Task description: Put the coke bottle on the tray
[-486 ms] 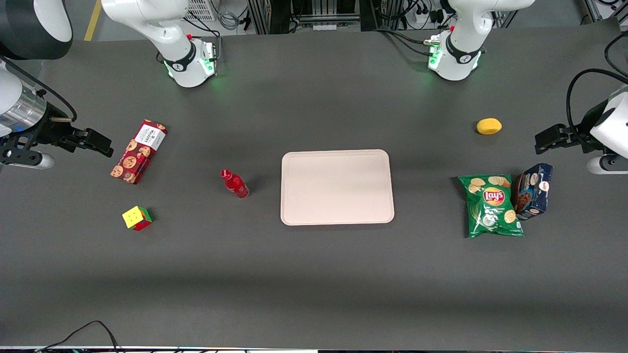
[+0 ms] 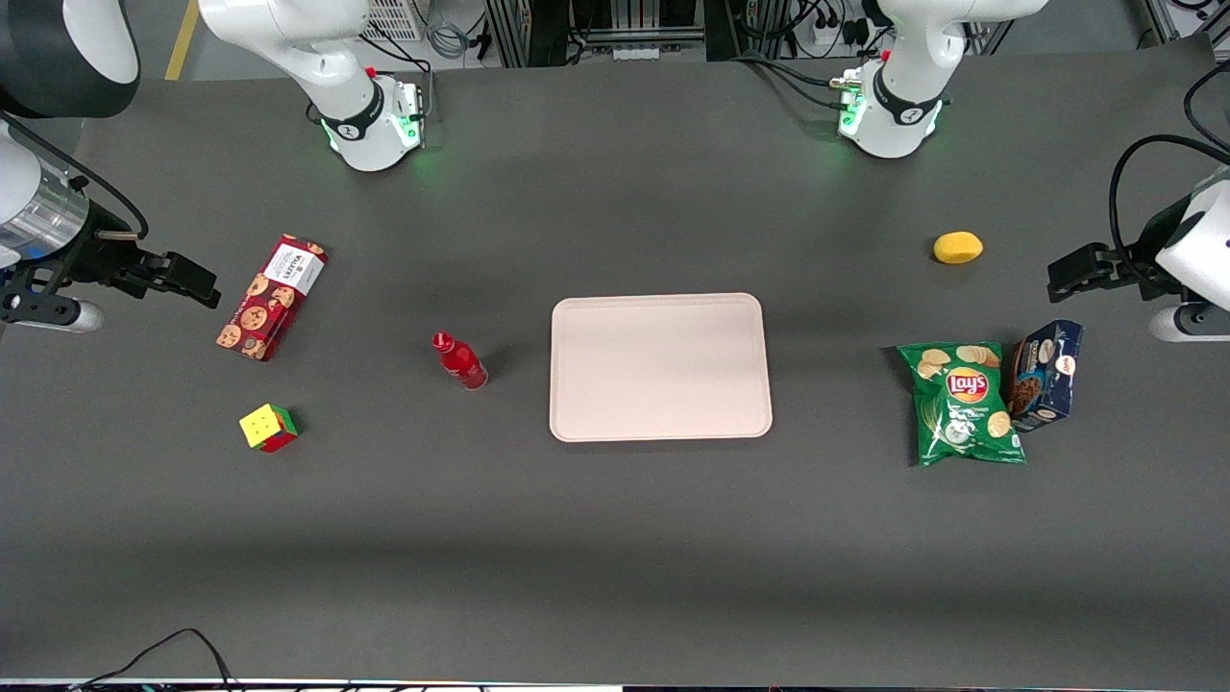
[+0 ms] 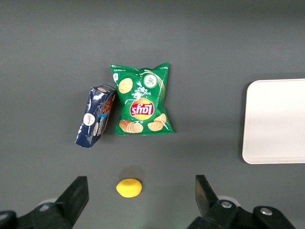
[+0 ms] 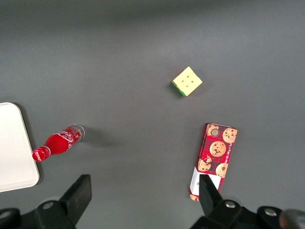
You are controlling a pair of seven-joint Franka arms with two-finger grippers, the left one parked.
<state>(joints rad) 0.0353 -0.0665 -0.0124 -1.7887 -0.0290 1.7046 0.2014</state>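
Observation:
The small red coke bottle (image 2: 459, 360) stands on the dark table beside the pale pinkish-beige tray (image 2: 660, 367), on the side toward the working arm's end. It also shows in the right wrist view (image 4: 57, 142), close to the tray's corner (image 4: 14, 148). My right gripper (image 2: 197, 285) hangs open and empty high above the table at the working arm's end, well away from the bottle, next to the red cookie box (image 2: 271, 297). Its two fingers (image 4: 78, 195) stand wide apart with bare table between them.
A colourful cube (image 2: 268, 427) lies nearer the front camera than the cookie box (image 4: 212, 161); it also shows in the wrist view (image 4: 187, 81). Toward the parked arm's end lie a green chips bag (image 2: 964, 404), a blue box (image 2: 1045, 374) and a yellow lemon (image 2: 957, 247).
My right gripper has stayed in place. The bottle and tray have not moved.

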